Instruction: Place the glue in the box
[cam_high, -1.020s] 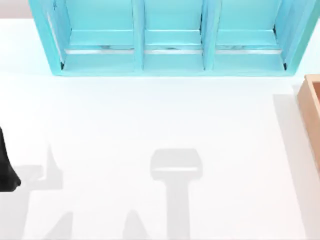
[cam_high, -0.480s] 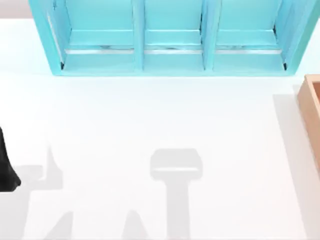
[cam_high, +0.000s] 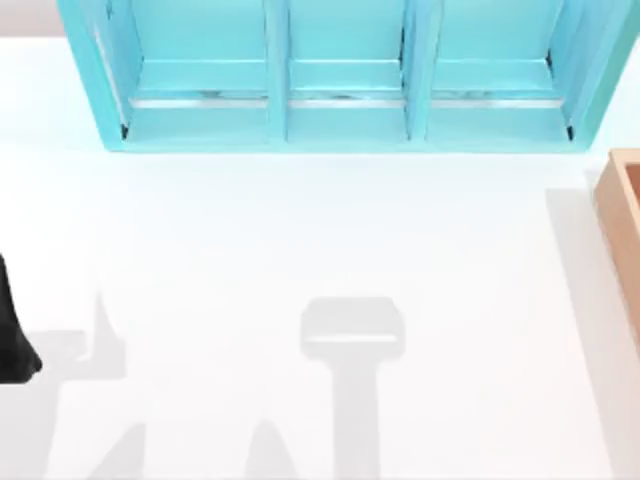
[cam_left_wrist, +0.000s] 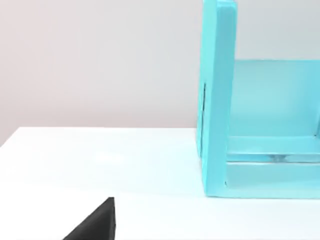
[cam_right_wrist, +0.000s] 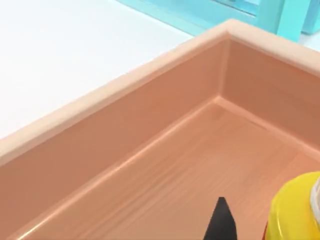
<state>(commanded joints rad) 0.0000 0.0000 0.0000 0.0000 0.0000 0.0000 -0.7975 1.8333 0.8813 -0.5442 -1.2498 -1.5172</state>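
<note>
The glue (cam_right_wrist: 295, 210), a yellow bottle, sits over the floor of the box (cam_right_wrist: 150, 150), close to an inner corner; no label or writing can be read on it. The box stands at the right edge of the white surface (cam_high: 300, 230), near the turquoise shelf unit (cam_high: 340, 80) along the far edge. A dark tip of the right gripper (cam_right_wrist: 221, 222) shows beside the bottle; whether its fingers are open cannot be told. The left arm (cam_high: 12, 340) is parked at the left edge, its fingers' state likewise unclear.

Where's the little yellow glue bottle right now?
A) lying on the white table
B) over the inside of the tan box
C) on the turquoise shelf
B: in the right wrist view the glue sits above the box floor, inside its walls.
</note>
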